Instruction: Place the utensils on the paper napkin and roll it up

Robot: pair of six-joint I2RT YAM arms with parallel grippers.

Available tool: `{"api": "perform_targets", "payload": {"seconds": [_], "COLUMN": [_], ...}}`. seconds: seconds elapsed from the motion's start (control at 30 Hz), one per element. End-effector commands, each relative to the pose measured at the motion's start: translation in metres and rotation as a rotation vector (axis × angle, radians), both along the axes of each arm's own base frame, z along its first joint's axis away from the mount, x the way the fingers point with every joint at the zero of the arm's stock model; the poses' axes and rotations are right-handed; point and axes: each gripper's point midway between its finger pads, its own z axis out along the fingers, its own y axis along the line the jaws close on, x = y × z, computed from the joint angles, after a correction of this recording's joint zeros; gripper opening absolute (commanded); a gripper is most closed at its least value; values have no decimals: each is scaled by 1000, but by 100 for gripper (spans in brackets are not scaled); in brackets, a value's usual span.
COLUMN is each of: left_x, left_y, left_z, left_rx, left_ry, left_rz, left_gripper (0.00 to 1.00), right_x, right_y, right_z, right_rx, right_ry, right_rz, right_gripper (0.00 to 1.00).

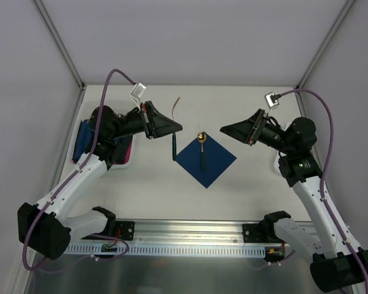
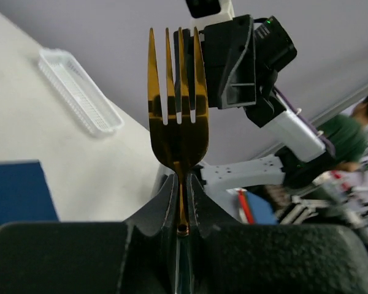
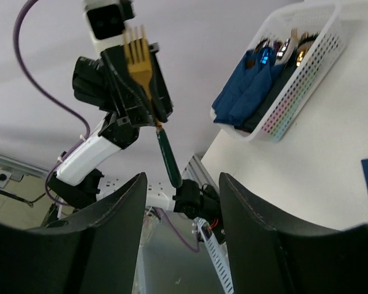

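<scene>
Gold-tined fork [image 2: 178,122] gripped by the left end effector [image 1: 173,128], held off the surface [image 1: 251,193] just left of the napkin [image 1: 218,159].

Its jaws are closed on the fork's neck, so the tines stick out toward the far side and the dark green handle hangs toward the near side, close to the napkin's left corner. That navy paper napkin lies flat as a diamond between the two arms, with a spoon [image 1: 202,152] on it: gold bowl at the far corner, dark handle running toward the middle. To the right, the right end effector [image 1: 226,129] is raised with its jaws apart and nothing between them, facing the fork. A white mesh basket [image 3: 297,76] of blue rolls [image 3: 248,89] sits at the surface's left edge.
</scene>
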Motion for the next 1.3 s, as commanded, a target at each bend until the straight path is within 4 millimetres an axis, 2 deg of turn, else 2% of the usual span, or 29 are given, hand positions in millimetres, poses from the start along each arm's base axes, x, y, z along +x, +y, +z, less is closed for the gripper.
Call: {"api": "perform_targets", "payload": {"seconds": [0.0, 0.07, 0.1, 0.13, 0.27, 0.57, 0.7, 0.8, 1.0, 1.27], "left_x": [-29, -27, -25, -25, -24, -25, -25, -24, -18, -15], "left_y": [8, 7, 8, 8, 10, 14, 15, 16, 19, 19], "left_z": [36, 28, 26, 24, 18, 23, 24, 21, 24, 31], "left_rx": [-159, -174, -187, -193, -219, -256, -264, -264, -280, -292], "left_ry": [124, 145, 167, 183, 221, 201, 212, 225, 261, 270], "left_rz": [-102, -99, -87, -86, -79, -50, -48, -40, -20, -20], "left_gripper": [0, 0, 0, 0, 0, 0, 0, 0, 0, 0], "right_x": [-16, -26, -23, -33, -37, -49, -49, -52, -55, -54], "right_y": [12, 27, 31, 43, 67, 112, 122, 128, 129, 134], "right_z": [4, 2, 2, 2, -1, 11, 11, 19, 28, 22], "right_rx": [19, 5, -6, -15, -35, 54, 79, 112, 150, 175], "right_ry": [-34, -35, -25, -34, -30, -8, -9, -31, -70, -50], "right_rz": [38, 61, 39, 83, 118, 187, 193, 206, 209, 229], "right_gripper": [53, 52, 52, 51, 47, 46, 48, 48, 48, 46]}}
